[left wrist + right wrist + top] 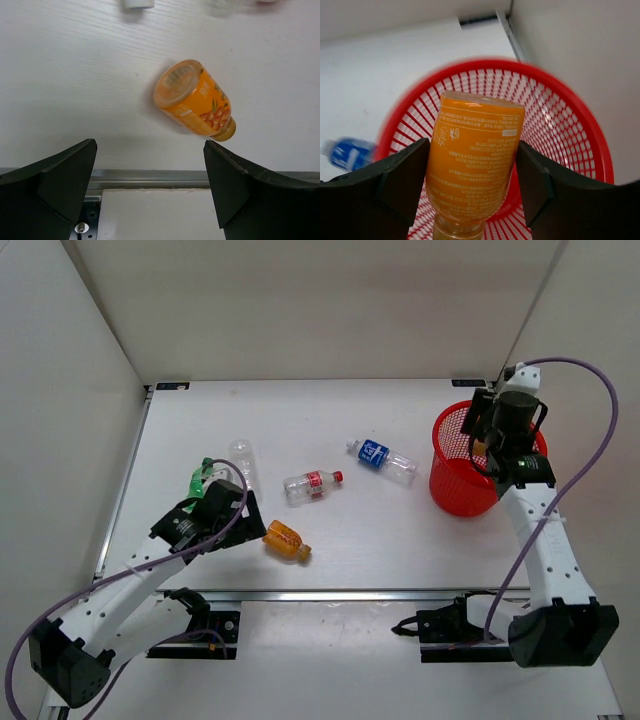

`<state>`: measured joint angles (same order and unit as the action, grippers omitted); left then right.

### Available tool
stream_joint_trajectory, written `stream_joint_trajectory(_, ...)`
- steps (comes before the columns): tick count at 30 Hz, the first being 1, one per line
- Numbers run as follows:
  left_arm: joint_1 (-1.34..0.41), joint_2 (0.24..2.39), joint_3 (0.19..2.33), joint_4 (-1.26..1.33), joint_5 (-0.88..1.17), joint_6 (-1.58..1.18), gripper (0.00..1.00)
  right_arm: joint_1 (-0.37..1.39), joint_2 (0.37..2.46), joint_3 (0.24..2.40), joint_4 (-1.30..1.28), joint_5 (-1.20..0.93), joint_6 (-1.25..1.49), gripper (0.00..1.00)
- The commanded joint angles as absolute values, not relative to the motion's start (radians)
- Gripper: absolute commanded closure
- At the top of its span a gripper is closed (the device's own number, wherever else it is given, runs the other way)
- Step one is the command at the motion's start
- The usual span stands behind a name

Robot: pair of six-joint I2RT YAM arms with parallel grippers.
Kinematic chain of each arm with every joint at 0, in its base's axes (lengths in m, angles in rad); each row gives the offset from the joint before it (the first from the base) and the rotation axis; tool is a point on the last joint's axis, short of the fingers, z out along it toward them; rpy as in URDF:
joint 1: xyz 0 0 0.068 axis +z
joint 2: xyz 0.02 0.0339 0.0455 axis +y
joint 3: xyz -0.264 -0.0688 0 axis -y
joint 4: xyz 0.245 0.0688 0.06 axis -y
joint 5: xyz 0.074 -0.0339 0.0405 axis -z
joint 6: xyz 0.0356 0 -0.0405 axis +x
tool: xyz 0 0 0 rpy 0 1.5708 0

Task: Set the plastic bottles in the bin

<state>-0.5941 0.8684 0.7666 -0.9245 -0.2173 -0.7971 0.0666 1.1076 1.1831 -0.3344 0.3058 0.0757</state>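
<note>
My right gripper [472, 170] is opening to release a stubby orange bottle [475, 165] over the mouth of the red mesh bin [580, 120]. In the top view the right gripper [490, 445] hangs over the bin [455, 490] at the table's right. A second orange bottle [287, 541] lies on its side near the front edge. My left gripper [228, 512] is open just left of it. In the left wrist view this bottle [195, 102] lies beyond the open jaws of the left gripper [150, 190], untouched.
A clear bottle with a red label [312, 485] and one with a blue label [383, 459] lie mid-table. A green bottle [203, 475] and a clear bottle [243, 458] lie beside the left arm. White walls enclose the table; a metal rail [150, 176] runs along its front edge.
</note>
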Motion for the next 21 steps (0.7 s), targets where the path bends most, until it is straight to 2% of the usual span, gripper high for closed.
stream_joint_trajectory(1, -0.635, 0.9, 0.791, -0.842, -0.213, -0.833, 0.01, 0.002, 1.15, 1.134, -0.406, 0.18, 0.042, 0.35)
stream_joint_trajectory(2, -0.637, 0.92, 0.796, -0.839, -0.207, -0.831, 0.01, 0.002, 1.157, 1.141, -0.423, 0.192, 0.037, 0.25)
stream_joint_trajectory(3, -0.644, 0.931, 0.798, -0.835, -0.21, -0.834, 0.01, 0.017, 1.155, 1.149, -0.432, 0.236, 0.029, 0.09)
stream_joint_trajectory(4, -0.658, 0.943, 0.801, -0.83, -0.213, -0.838, 0.01, 0.044, 1.161, 1.169, -0.436, 0.28, 0.011, 0.01)
stream_joint_trajectory(7, -0.689, 0.995, 0.816, -0.819, -0.229, -0.848, 0.01, 0.098, 1.155, 1.253, -0.451, 0.379, -0.037, 0.01)
stream_joint_trajectory(12, -0.773, 1.077, 0.815, -0.749, -0.239, -0.932, 0.01, 0.13, 1.144, 1.458, -0.595, 0.342, -0.034, 0.01)
stream_joint_trajectory(15, -0.822, 1.14, 0.824, -0.716, -0.242, -0.986, 0.01, 0.334, 1.114, 1.47, -0.691, 0.393, -0.021, 0.01)
stream_joint_trajectory(18, -0.813, 1.181, 0.802, -0.695, -0.272, -1.014, 0.01, 0.561, 1.06, 1.387, -0.774, 0.42, 0.072, 0.01)
stream_joint_trajectory(21, -0.793, 1.215, 0.801, -0.673, -0.279, -1.017, 0.01, 0.656, 1.016, 1.284, -0.802, 0.278, 0.182, 0.01)
